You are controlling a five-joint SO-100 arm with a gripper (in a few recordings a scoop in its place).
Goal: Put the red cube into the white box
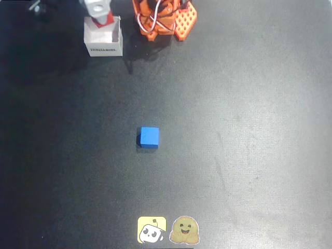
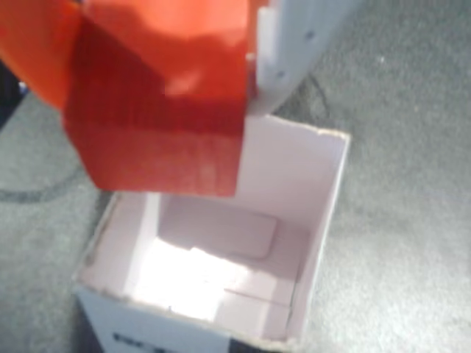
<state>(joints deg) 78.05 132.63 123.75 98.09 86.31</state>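
the counter [image 1: 249, 129] at the frame's right looks like a dark, matt sheet with a faint grainy texture and a few pale scuffs. the white box [image 2: 294, 220] is thin cardboard, matt, its cut rim slightly rough, with dark print on the outer wall at the bottom of the wrist view. the red cube [image 2: 158, 140] has plain matt faces with fine ridged lines. the blue cube [image 1: 149, 137] at centre is matt and smooth. the end effector [image 1: 98, 11] at the upper left looks like pale, matt plastic.
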